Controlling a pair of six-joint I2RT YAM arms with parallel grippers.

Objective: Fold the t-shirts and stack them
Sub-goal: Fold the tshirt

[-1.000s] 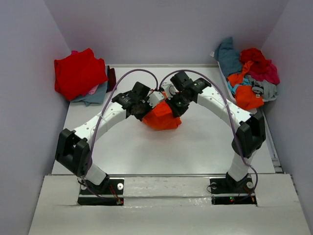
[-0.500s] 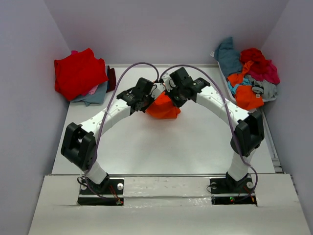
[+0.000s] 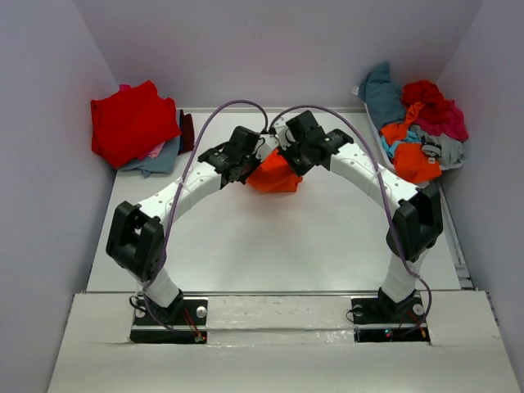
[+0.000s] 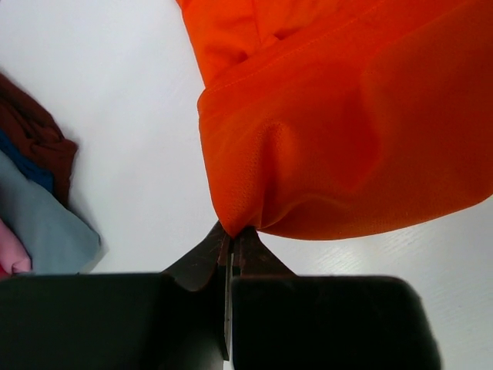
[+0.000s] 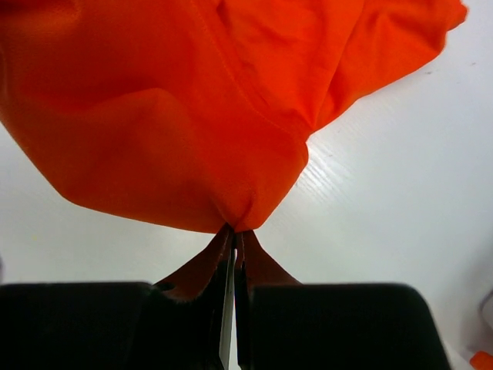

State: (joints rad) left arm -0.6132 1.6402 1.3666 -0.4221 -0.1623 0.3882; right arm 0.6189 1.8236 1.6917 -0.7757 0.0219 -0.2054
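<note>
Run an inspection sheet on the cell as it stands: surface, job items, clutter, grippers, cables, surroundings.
Surface: white table, glossy, no spills seen.
Job's things: orange t-shirt bunched at centre, between the two grippers; stack at far left with a red t-shirt on top; loose pile of mixed colours at far right.
Clutter: nothing seen.
Grippers: left gripper shut on an edge of the orange t-shirt; right gripper shut on another edge.
Cables: purple cables arch over both arms, no snag seen.
Surroundings: plain grey walls on three sides.
</note>
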